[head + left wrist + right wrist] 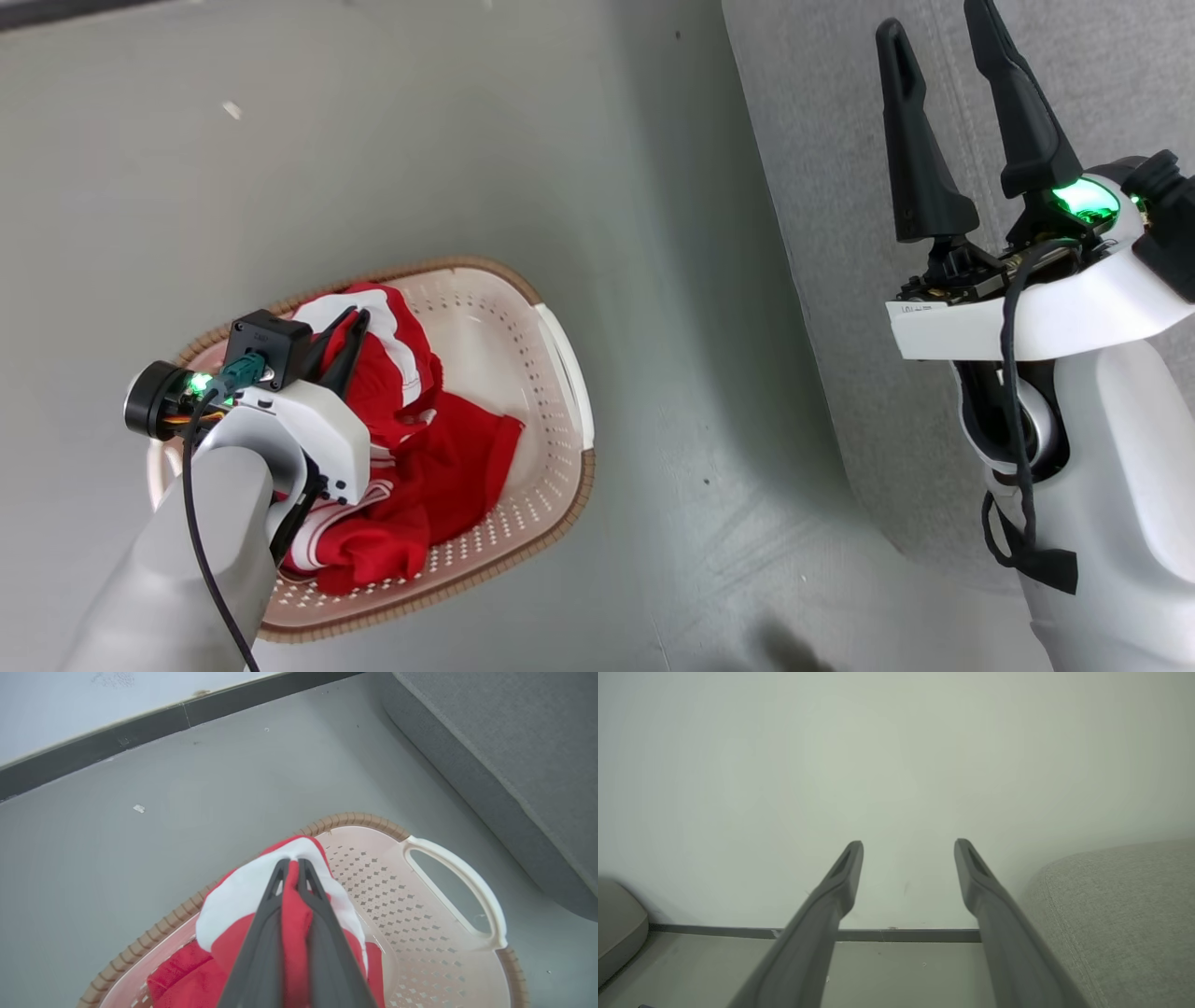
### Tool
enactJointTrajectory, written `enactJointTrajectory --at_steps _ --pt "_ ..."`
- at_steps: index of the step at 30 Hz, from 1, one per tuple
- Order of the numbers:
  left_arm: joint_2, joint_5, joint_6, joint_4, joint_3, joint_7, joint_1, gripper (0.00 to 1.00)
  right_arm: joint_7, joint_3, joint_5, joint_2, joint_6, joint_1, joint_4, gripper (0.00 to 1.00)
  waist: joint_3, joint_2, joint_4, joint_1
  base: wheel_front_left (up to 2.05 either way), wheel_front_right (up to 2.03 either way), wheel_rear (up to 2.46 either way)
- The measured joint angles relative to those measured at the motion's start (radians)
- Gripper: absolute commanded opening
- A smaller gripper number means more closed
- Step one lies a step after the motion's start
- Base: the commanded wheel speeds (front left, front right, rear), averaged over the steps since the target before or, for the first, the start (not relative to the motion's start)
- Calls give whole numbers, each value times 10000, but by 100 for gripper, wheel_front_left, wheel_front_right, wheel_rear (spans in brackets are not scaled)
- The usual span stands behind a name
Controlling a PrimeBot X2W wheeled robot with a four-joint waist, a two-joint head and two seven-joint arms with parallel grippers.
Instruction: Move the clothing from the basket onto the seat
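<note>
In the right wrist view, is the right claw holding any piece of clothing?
No, the right claw is open, its two fingers apart with bare wall showing between them.

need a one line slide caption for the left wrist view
Left gripper shut on a fold of the red and white garment in the basket, grey seat at the upper right.

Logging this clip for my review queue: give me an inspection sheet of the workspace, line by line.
Surface: grey floor, basket on it beside seat.
Job's things: red-and-white garment in basket; seat bare where visible.
Clutter: one pale scrap on floor.
Hands: left hand shut on garment; right hand open, empty.
Cables: left-arm cable, right-arm cable, both black.
Surroundings: pale wall, dark baseboard.
</note>
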Motion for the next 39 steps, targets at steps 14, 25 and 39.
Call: enactJointTrajectory --at_steps 14,25,39 --pt "165 -905 0 -2107 -17 -10 1050 0 0 67 -326 -12 0 325 727 100 -1634 0 636 0 0 0 0" --pt "416 -1296 0 -3870 320 -12 1481 0 0 368 -291 -257 0 941 1108 100 -2703 0 1073 0 0 0 0" --pt "625 -1538 0 -5352 337 -29 1641 0 0 1074 42 -560 0 1877 1622 100 -4159 0 1506 -1 0 0 0"
